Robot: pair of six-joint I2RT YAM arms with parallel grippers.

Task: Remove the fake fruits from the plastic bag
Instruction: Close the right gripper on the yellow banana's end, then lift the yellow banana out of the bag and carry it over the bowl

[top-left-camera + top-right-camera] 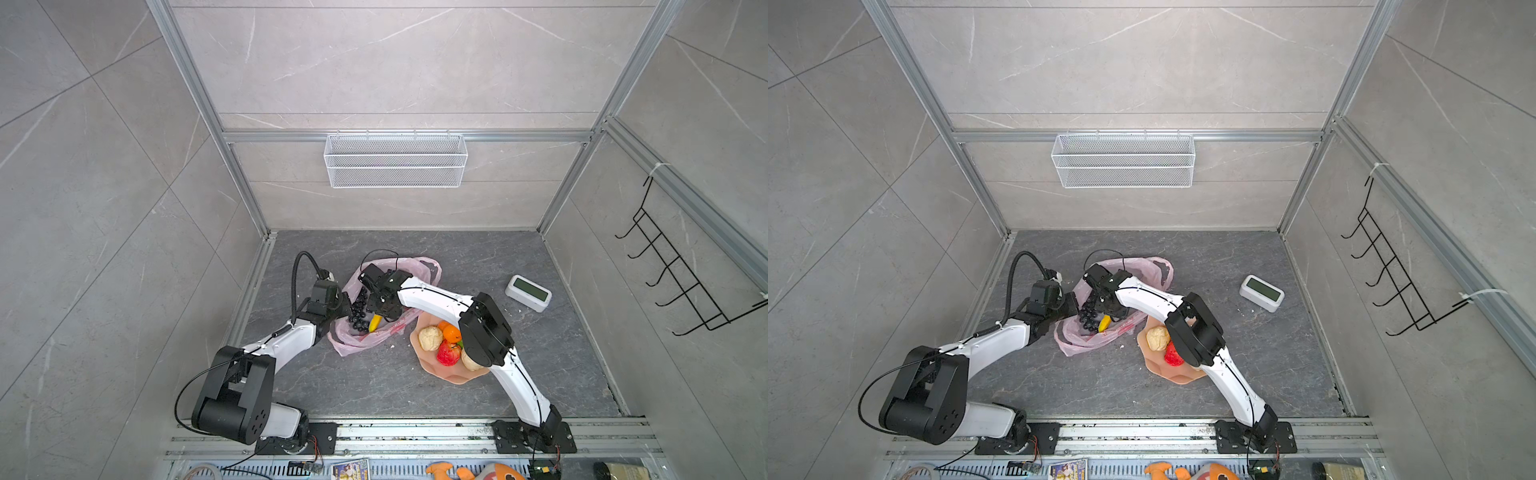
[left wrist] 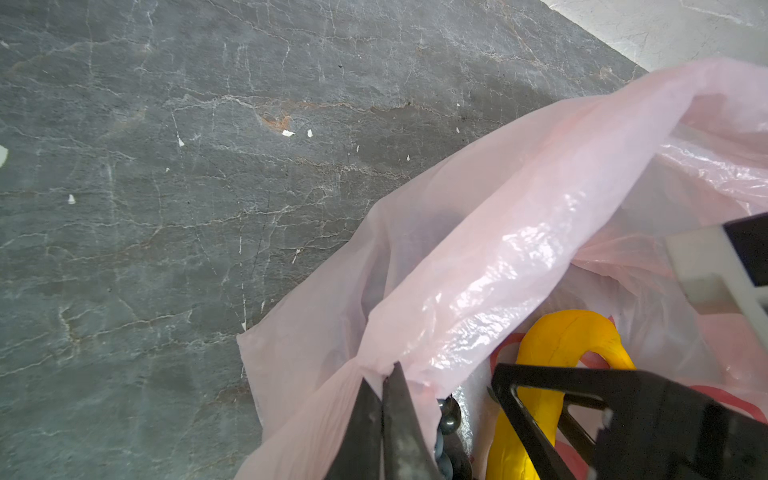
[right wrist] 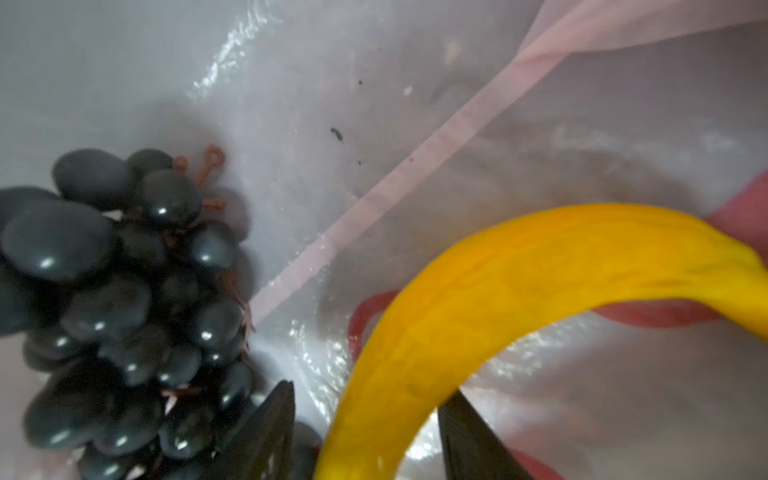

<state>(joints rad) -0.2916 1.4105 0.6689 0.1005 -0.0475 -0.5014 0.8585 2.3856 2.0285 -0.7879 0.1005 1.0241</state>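
Pale-pink translucent plastic bag (image 2: 498, 232), red-printed; yellow curved toy banana (image 3: 498, 282); glossy black grape bunch (image 3: 124, 291); grey white-veined stone table (image 2: 166, 208).

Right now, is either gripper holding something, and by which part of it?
The left gripper pinches the plastic bag by its rim. The right gripper straddles the banana, a gap beside one finger: not gripped yet.
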